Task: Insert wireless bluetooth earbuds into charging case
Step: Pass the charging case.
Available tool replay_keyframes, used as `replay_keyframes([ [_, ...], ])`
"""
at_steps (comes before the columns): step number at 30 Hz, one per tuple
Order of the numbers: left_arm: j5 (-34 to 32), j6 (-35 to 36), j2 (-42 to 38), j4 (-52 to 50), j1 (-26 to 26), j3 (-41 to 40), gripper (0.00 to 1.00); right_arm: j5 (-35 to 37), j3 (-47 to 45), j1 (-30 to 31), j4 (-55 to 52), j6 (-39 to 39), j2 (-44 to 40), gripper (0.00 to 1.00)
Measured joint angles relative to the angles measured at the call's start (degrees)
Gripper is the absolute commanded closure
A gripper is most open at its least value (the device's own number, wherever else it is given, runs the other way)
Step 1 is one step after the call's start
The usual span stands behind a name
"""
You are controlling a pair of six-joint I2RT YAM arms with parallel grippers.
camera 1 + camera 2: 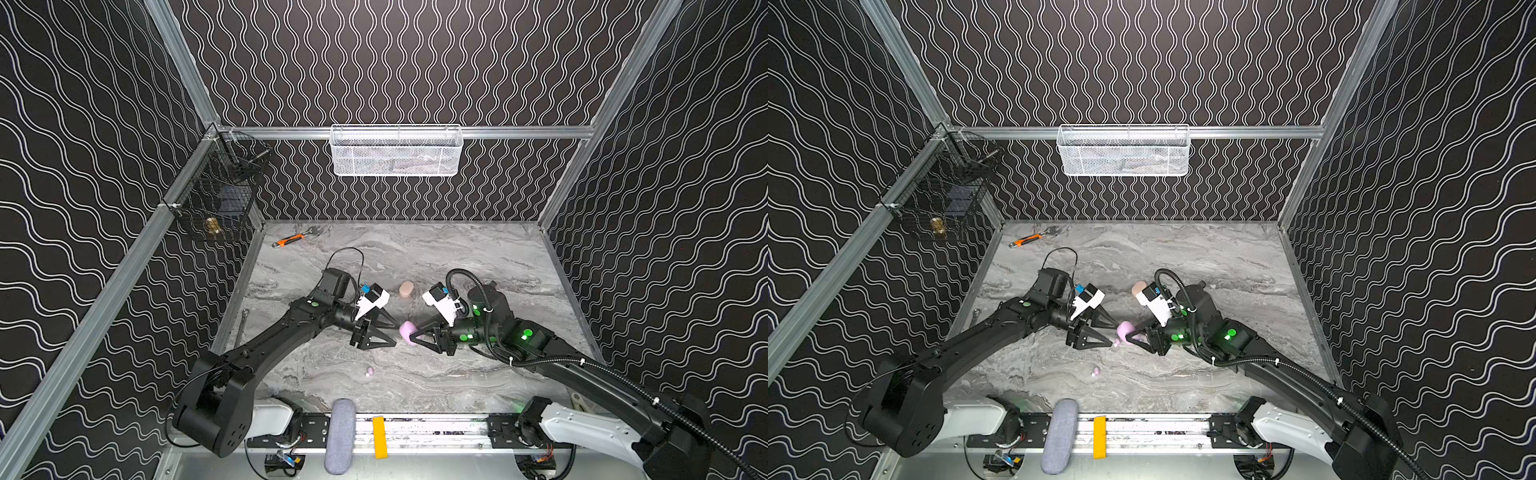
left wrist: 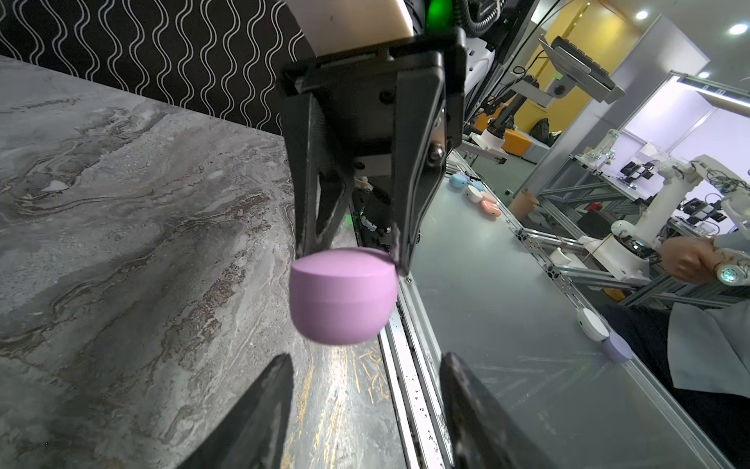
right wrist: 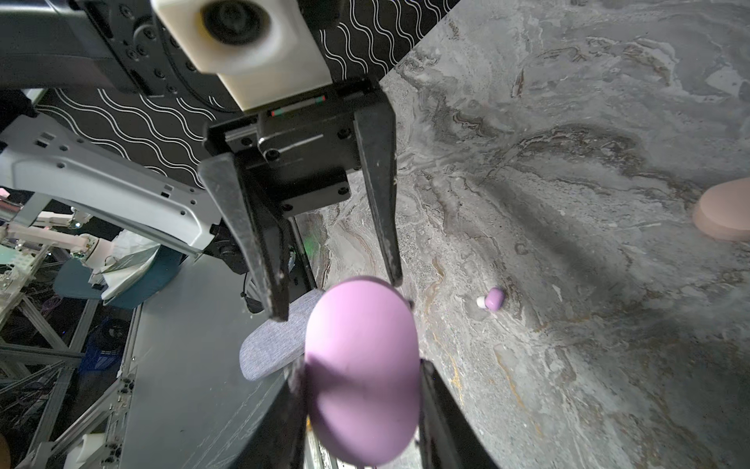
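Grey marbled worktop [image 1: 478, 257]. An orange-handled tool [image 1: 291, 240] lies in its far left corner, and a slim metal tool [image 1: 242, 328] lies along the left edge. A peach oval case [image 1: 406, 289] sits near the middle. A lilac earbud [image 1: 369, 371] lies well apart from it, nearer the front edge

The lilac case [image 2: 343, 296] is smooth, matt plastic. The tabletop [image 1: 457, 257] looks like grey veined stone, dully sheened, scratched near its front edge. The basket [image 1: 395, 151] is white wire mesh; the pad [image 1: 340, 436] is grey woven cloth.
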Motion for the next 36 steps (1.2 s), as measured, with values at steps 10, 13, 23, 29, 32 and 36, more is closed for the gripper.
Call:
replay_keyframes([
  [10, -0.7, 1.4, 0.1, -2.0, -0.6, 0.1, 0.4, -1.5, 0.2, 0.0, 0.1, -0.6, 1.5, 0.72],
  [13, -0.8, 1.4, 0.1, -2.0, -0.6, 0.1, 0.4, -1.9, 0.3, 0.0, 1.1, -0.6, 2.0, 0.72],
  [23, -0.9, 1.4, -0.9, -2.0, -0.7, 0.1, 0.42, -3.8, 0.1, 0.0, 6.8, 0.3, 3.7, 0.72],
  [29, -1.5, -0.3, -1.8, -0.9, -0.7, -0.7, 0.46, -4.9, -1.1, 0.0, 9.7, 1.7, 4.0, 0.73],
  [32, -1.7, -0.4, -1.8, -0.2, -0.7, -0.7, 0.48, -5.0, -1.3, 0.0, 10.6, 2.3, 4.0, 0.73],
  [36, -1.8, -1.6, -1.9, 0.7, -0.7, -0.9, 0.48, -5.4, -1.6, 0.0, 12.0, 2.9, 4.4, 0.73],
])
